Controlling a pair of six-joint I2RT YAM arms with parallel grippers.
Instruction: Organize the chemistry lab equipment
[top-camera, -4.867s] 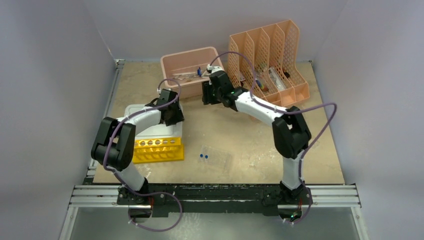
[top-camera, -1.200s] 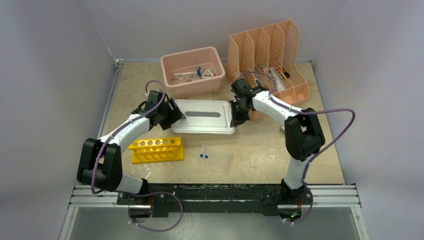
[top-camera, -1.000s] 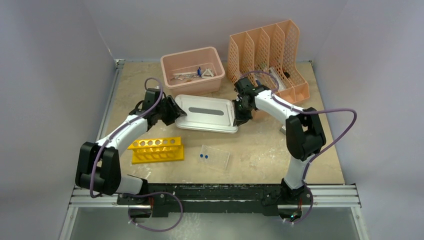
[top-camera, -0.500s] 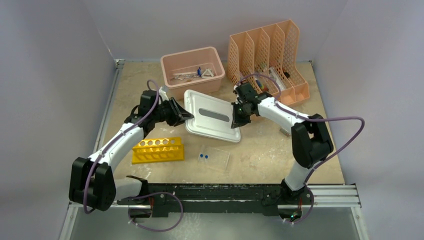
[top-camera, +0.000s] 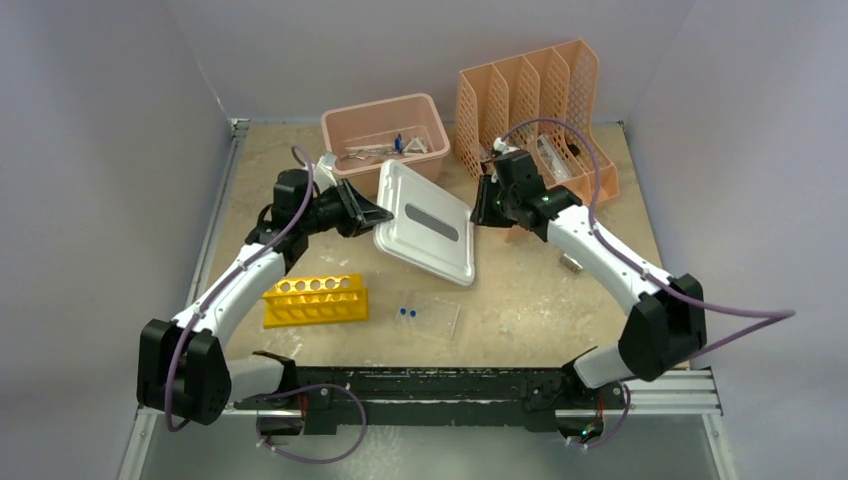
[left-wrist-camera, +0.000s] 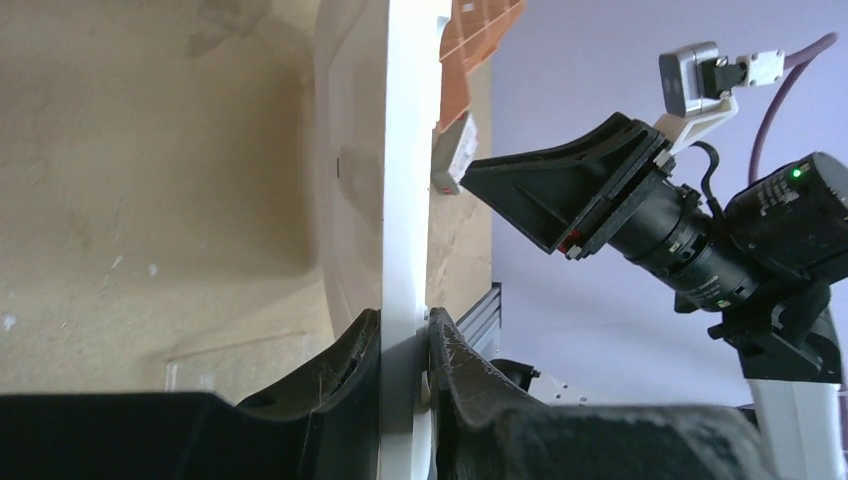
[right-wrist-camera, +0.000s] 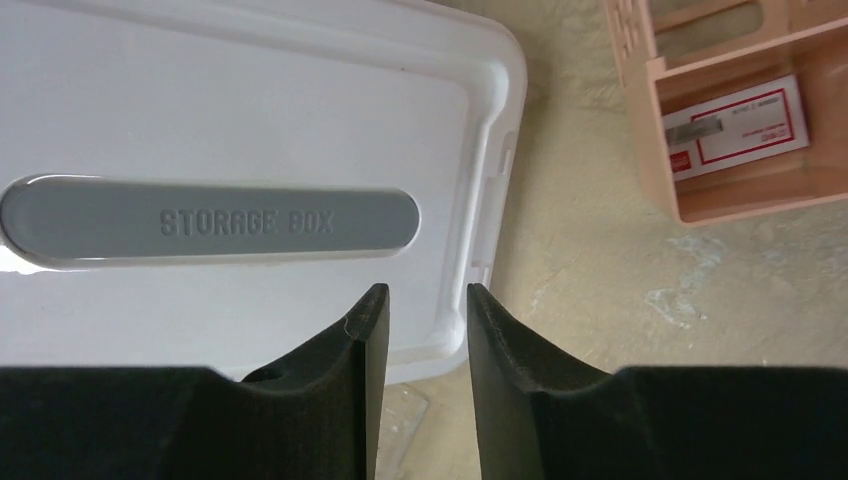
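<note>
You have the tub (top-camera: 432, 128) at the back centre of the counter (top-camera: 520, 290), with the tongs (top-camera: 372, 153) lying in it and the file holder (top-camera: 540, 110) to its right. The lid (top-camera: 425, 222) sits tilted just before the tub, with the left hand (top-camera: 378, 214) on its left edge and the right hand (top-camera: 482, 210) just off its right. Nearer the arm bases, the test-tube rack (top-camera: 313, 300) is on the left and the tray (top-camera: 440, 318) to its right, with the vials (top-camera: 407, 313) in the tray's left end.

Small items (top-camera: 385, 150) inside pink tub (top-camera: 380, 103): too tiny, indistinct.
</note>
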